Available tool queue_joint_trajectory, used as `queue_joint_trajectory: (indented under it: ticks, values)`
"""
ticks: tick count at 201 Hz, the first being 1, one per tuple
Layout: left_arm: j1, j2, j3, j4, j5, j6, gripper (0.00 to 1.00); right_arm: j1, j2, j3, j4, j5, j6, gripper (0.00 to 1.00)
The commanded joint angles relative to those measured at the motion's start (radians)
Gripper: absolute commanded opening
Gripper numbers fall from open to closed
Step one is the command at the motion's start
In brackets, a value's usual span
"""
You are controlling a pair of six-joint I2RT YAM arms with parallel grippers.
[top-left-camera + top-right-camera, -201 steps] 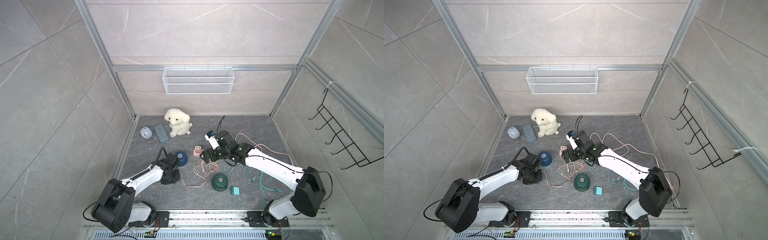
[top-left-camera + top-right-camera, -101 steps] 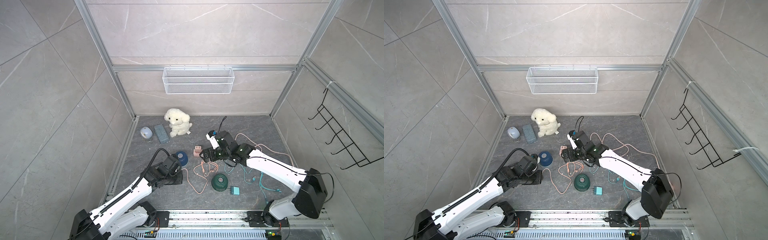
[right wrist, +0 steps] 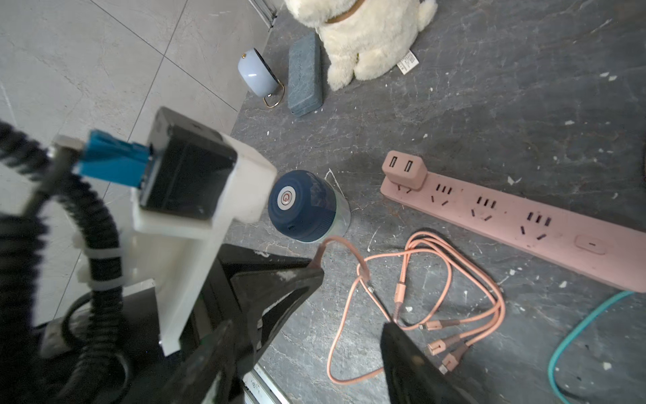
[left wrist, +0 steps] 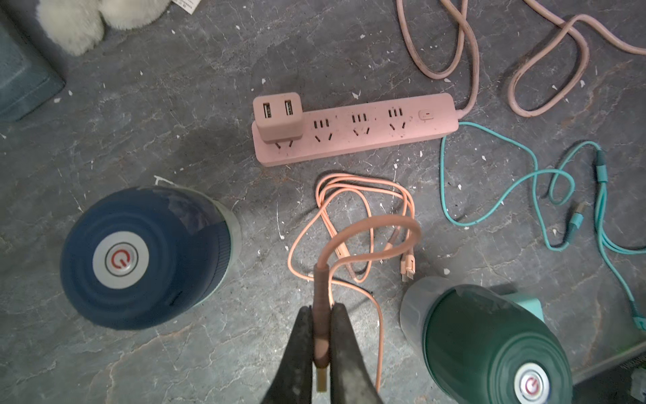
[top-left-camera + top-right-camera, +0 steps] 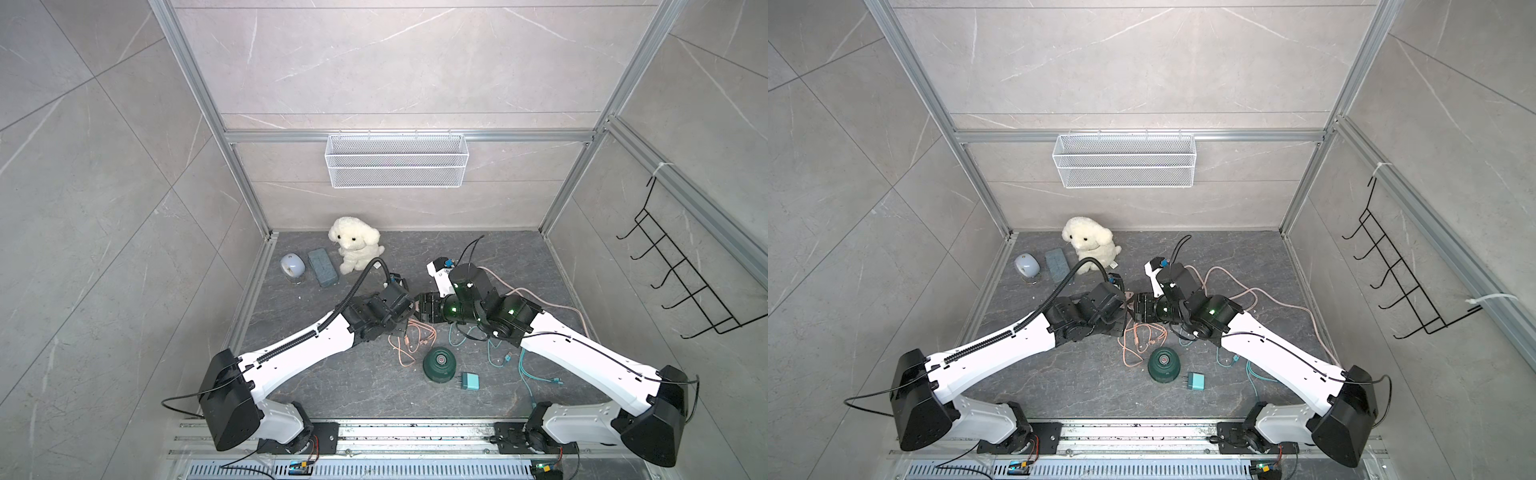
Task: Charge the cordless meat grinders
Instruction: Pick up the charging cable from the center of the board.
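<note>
The navy blue grinder (image 4: pixel 140 259) stands upright on the dark floor; in both top views my left arm hides it. To its right stands the dark green grinder (image 5: pixel 439 364), also upright. My left gripper (image 4: pixel 321 314) is shut on the USB plug (image 4: pixel 321 339) of the orange cable (image 4: pixel 349 210), held above the floor between the two grinders. The cable's other ends lie loose. My right gripper (image 3: pixel 307 327) is open, its jaws apart just in front of my left gripper's fingers (image 3: pixel 279 280). Nothing is between them.
A pink power strip (image 4: pixel 367 129) holds a pink USB adapter (image 4: pixel 278 117) at one end. A teal cable (image 4: pixel 524 182) and a teal adapter (image 5: pixel 470 381) lie right of the green grinder. A plush dog (image 5: pixel 355 245), blue-grey case (image 5: pixel 322 267) and pale gadget (image 5: pixel 292 266) sit at the back left.
My left arm has risen and swung right toward the middle with the orange plug, covering the navy grinder in the top views. My right gripper's jaws have narrowed.
</note>
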Motion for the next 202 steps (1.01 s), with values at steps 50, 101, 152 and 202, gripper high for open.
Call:
queue_joint_trajectory:
  ticks: [50, 101, 152, 202]
  values:
    - [-0.002, -0.027, 0.01, 0.136, -0.006, 0.049, 0.0, 0.005, 0.079, -0.04, 0.184, -0.11, 0.18, 0.44]
    - [0.034, -0.102, -0.046, 0.187, 0.102, 0.048, 0.0, 0.006, 0.172, -0.014, 0.24, -0.144, 0.24, 0.48]
    - [0.1, -0.156, -0.067, 0.159, 0.204, 0.012, 0.0, 0.009, 0.239, 0.01, 0.252, -0.165, 0.27, 0.48]
    - [0.19, -0.14, -0.02, 0.046, 0.316, -0.037, 0.0, 0.007, 0.193, 0.02, 0.174, -0.075, 0.217, 0.51]
